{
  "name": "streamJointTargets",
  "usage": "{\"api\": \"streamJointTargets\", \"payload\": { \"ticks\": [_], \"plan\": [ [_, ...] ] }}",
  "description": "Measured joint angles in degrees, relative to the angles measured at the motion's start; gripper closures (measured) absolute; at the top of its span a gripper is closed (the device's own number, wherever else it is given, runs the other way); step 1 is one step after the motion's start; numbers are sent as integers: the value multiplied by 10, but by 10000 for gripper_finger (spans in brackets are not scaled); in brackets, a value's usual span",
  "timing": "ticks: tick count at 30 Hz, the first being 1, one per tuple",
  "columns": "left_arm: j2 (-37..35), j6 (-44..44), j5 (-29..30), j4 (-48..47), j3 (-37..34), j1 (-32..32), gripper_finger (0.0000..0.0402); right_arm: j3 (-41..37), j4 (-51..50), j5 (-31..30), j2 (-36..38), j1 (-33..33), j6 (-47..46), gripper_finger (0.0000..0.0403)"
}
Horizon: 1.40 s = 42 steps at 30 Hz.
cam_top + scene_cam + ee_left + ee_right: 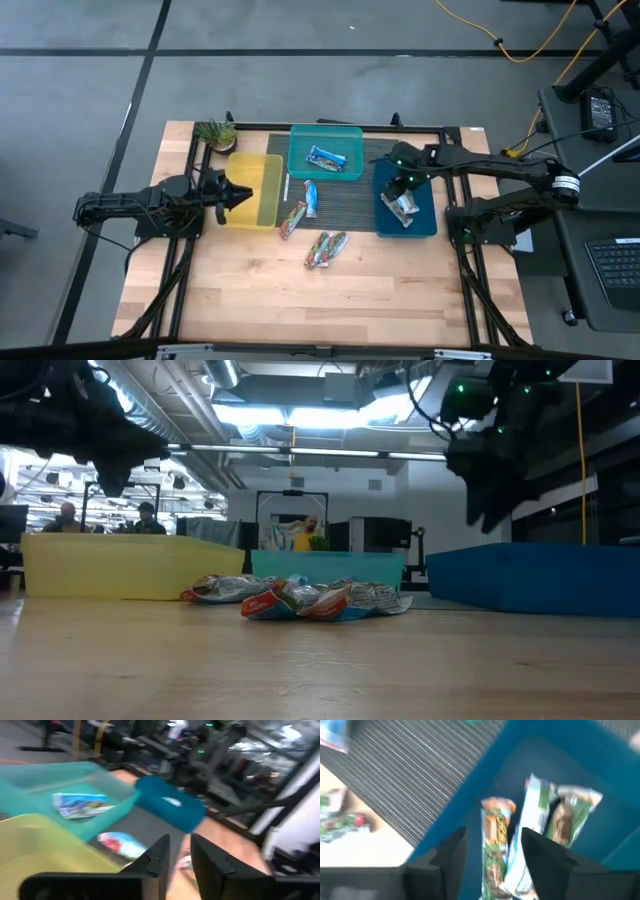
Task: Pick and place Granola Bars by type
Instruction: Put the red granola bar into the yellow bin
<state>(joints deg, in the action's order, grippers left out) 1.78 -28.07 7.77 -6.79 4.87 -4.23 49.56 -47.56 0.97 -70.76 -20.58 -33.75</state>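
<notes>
My right gripper (403,190) hovers open above the blue bin (425,222). Three tan-green bars (403,208) lie flat on the bin floor. In the right wrist view one of these bars (495,840) shows between my fingers, below them and untouched. My left gripper (243,195) hangs over the yellow bin (258,170), its fingers a narrow gap apart (180,855) and holding nothing. A blue-white bar (327,157) lies in the teal bin (300,160). Another blue-white bar (311,197), a reddish bar (292,220) and two more bars (325,248) lie on the table.
A small potted plant (215,132) stands at the far left corner, next to the yellow bin. A dark ribbed mat (345,200) lies under the bins. Bare wood (320,300) spans the near half of the table. People show in the room beyond, in the low view.
</notes>
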Motion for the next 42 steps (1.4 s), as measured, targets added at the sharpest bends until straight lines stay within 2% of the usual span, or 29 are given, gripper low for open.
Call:
{"api": "streamJointTargets", "payload": {
  "ticks": [3, 6, 12, 18, 23, 26, 32, 42],
  "plan": [
    [23, -27, -18, -15, 28, 0, 309, 29, 7, -21, 0, 7, 43, 183],
    [80, -36, -36, -64, 78, 0, 299, 57, 27, -58, 0, 27, 89, 175],
    [262, 0, -61, -95, 218, 0, 297, 88, 118, -118, 0, 65, 199, 173],
    [448, -2, -61, -102, 345, 0, 297, 90, 232, -120, 0, 89, 276, 173],
    [579, -1, -78, -113, 415, 0, 297, 90, 282, -120, 0, 97, 310, 173],
    [644, 6, -90, -119, 438, 1, 296, 90, 286, -120, 0, 97, 323, 173],
    [747, -35, -93, -117, 447, 0, 277, 90, 286, -120, 0, 100, 361, 181],
    [867, -67, -109, -109, 447, 1, 237, 90, 287, -92, 0, 100, 412, 223]
  ]
}}
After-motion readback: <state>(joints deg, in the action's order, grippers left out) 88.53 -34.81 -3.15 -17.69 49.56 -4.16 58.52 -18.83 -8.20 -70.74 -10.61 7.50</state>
